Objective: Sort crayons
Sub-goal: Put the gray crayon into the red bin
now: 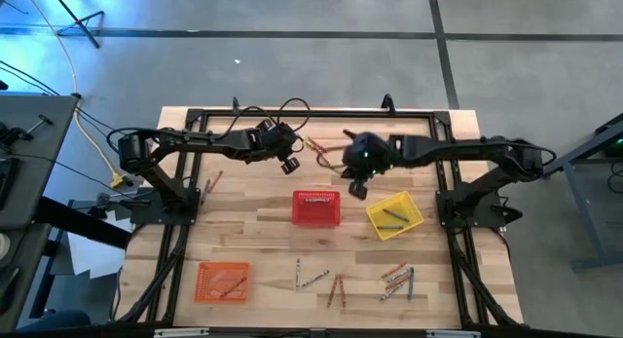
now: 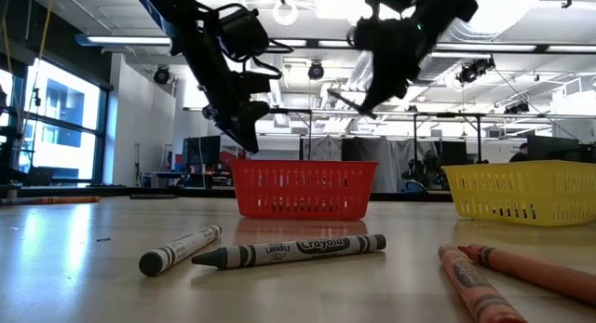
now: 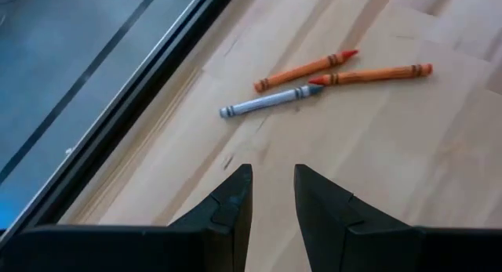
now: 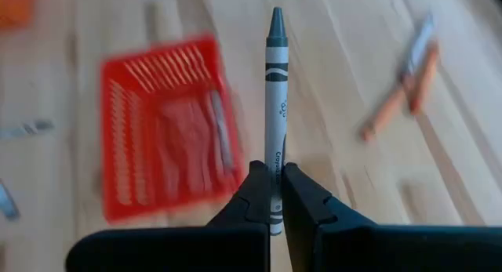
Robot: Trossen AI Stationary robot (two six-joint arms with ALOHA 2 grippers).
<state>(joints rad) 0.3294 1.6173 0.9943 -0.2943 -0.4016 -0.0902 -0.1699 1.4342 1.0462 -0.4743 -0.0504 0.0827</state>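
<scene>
Loose crayons (image 1: 331,284) lie along the counter's (image 1: 253,231) near edge, awaiting sorting. Beyond them, the right claw (image 4: 274,195) pinches a grey crayon (image 4: 275,99) upright beside the red basket (image 1: 316,207), seemingly carrying it to its bin. Farther back, the left claw (image 3: 274,195) hovers narrowly parted over three more crayons (image 3: 314,80).

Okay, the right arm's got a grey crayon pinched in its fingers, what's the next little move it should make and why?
Probably carry it sideways until it hangs over one of the baskets, then let go. The right gripper is shut on the grey crayon, lifted clear of the table, between the red basket and the yellow basket. Which basket takes grey isn't clear. The left gripper hovers empty near the far-edge crayons.
</scene>
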